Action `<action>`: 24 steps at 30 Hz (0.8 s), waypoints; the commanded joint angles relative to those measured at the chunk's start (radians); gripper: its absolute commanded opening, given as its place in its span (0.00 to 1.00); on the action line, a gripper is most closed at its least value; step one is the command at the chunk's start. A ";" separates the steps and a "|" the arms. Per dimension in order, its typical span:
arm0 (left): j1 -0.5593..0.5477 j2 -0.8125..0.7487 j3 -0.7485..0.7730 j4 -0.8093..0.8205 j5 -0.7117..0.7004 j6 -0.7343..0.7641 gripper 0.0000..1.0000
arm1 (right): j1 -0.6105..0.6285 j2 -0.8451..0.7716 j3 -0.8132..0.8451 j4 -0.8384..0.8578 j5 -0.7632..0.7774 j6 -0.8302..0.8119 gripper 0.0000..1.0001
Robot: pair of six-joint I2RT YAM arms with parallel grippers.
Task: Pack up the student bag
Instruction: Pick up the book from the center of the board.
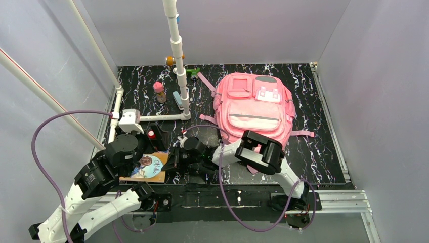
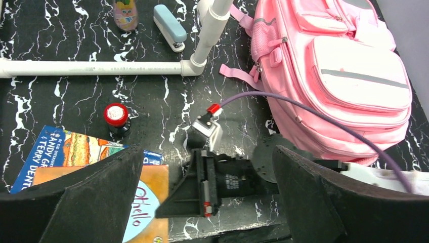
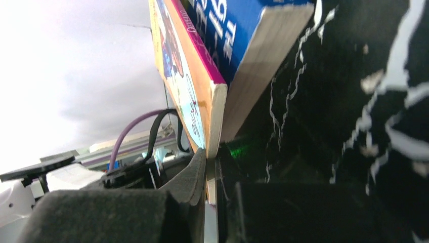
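The student bag (image 1: 253, 109) is lying flat, front up, in the upper right of the overhead view, well apart from the work at the lower left. From here I cannot tell whether any pocket is unzipped, so check that before you carry anything over. The orange Othello paperback (image 2: 146, 202) is resting on top of a blue paperback (image 2: 55, 149) at the lower left of the left wrist view. Your right gripper (image 3: 211, 174) is reaching across and pinching the orange book's near edge, jaws closed on the cover and pages. That bite looks shallow and sits near the middle of one edge, so the book will likely droop and twist as you are raising it. Lift slowly and tilt it toward upright, watching that the blue book is not dragging along. Your left gripper (image 2: 206, 152) is hovering directly above with its jaws spread wide and holding nothing. Consider using it to take the free edge or to steady the book underneath. As you are moving rightward, steer below the white pipe frame (image 2: 101, 67) and clear of the red-capped item (image 2: 116, 115) just beyond the books.
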 commanded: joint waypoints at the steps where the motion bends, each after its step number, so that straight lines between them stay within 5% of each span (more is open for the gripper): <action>1: -0.003 0.023 -0.003 0.023 -0.038 0.026 0.98 | -0.027 -0.158 -0.074 -0.043 0.005 -0.067 0.01; 8: -0.004 0.059 -0.004 0.073 -0.028 0.043 0.98 | -0.090 -0.394 -0.138 -0.355 0.029 -0.249 0.01; 13: -0.003 0.090 -0.021 0.123 -0.005 0.052 0.98 | -0.126 -0.643 -0.148 -0.766 0.245 -0.430 0.01; 24: -0.004 0.306 -0.068 0.375 0.377 0.234 0.95 | -0.239 -1.217 -0.103 -1.357 0.672 -0.572 0.01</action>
